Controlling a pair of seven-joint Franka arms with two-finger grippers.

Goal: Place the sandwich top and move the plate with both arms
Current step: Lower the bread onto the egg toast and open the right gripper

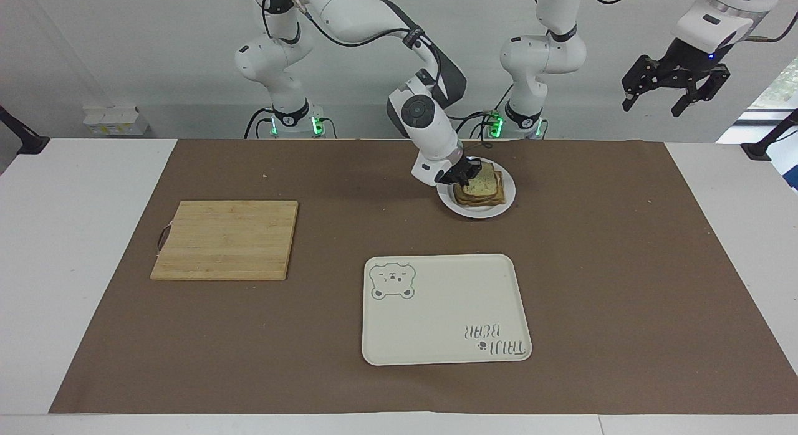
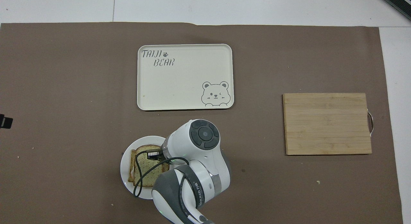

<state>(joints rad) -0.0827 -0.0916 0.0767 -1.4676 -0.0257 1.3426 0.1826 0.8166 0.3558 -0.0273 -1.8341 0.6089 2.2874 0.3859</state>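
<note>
The sandwich top [image 1: 481, 184] lies flat on the stacked toast on the small white plate [image 1: 499, 209], near the robots at mid-table. The fried egg is hidden under it. My right gripper [image 1: 469, 172] is at the slice's edge on the side toward the right arm's end. In the overhead view the right gripper [image 2: 153, 154] sits over the sandwich top [image 2: 146, 169], and the arm covers part of the plate [image 2: 126, 177]. My left gripper [image 1: 676, 92] is open and empty, and it waits high in the air off the left arm's end of the table.
A cream tray with a bear drawing [image 1: 436, 310] lies farther from the robots than the plate; it also shows in the overhead view [image 2: 183, 76]. A wooden cutting board [image 1: 224, 239] lies toward the right arm's end. A brown mat covers the table.
</note>
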